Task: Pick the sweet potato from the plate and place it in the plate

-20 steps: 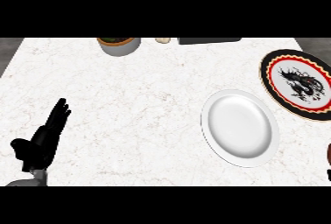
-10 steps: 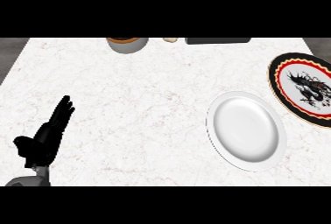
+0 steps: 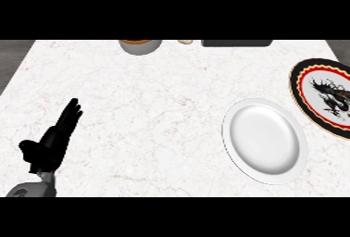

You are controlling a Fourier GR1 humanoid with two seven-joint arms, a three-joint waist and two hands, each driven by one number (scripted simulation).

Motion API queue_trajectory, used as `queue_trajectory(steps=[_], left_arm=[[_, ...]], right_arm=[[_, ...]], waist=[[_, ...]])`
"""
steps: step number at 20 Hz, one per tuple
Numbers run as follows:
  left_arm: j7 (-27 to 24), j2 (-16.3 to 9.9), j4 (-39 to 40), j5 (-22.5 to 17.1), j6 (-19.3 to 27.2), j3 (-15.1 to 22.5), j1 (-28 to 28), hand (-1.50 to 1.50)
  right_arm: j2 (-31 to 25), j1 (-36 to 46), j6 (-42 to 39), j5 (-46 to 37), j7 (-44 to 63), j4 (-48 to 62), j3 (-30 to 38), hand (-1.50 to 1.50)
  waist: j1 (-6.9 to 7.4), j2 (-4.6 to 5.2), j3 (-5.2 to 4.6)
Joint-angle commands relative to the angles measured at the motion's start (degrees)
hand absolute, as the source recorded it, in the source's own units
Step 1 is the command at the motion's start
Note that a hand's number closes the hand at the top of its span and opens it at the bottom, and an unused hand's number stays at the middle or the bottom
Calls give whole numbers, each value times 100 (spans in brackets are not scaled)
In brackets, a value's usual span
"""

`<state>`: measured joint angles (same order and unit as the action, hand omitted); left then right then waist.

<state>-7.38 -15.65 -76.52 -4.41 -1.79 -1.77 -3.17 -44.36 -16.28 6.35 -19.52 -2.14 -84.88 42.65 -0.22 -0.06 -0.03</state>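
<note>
Left hand (image 3: 51,143) rests fingers straight near the counter's (image 3: 150,106) left edge; no sweet potato shows, but the right hand already holds it out of view, and placing it in the plate comes next.

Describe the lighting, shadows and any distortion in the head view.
Head view: even, flat light on the marble counter, no glare; the white plate shows only soft shading inside its rim and looks taller than wide; the patterned plate is cut by the right edge; the left hand reads as a black silhouette.
</note>
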Motion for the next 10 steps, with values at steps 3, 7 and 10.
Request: queue_trajectory(steps=[3, 7, 10], left_arm=[[-21, -107, -281, 12, -177, -133, 201, 0], [36, 354, -16, 353, 236, 150, -113, 0], [-70, 233, 129, 179, -83, 48, -174, 0]], right_arm=[[-202, 443, -628, -36, 659, -535, -28, 150], [-336, 1604, -405, -423, 483, 636, -901, 150], [-392, 2590, -239, -681, 647, 1476, -1442, 150]], waist=[[22, -2, 0], [90, 18, 5], [181, 38, 7]])
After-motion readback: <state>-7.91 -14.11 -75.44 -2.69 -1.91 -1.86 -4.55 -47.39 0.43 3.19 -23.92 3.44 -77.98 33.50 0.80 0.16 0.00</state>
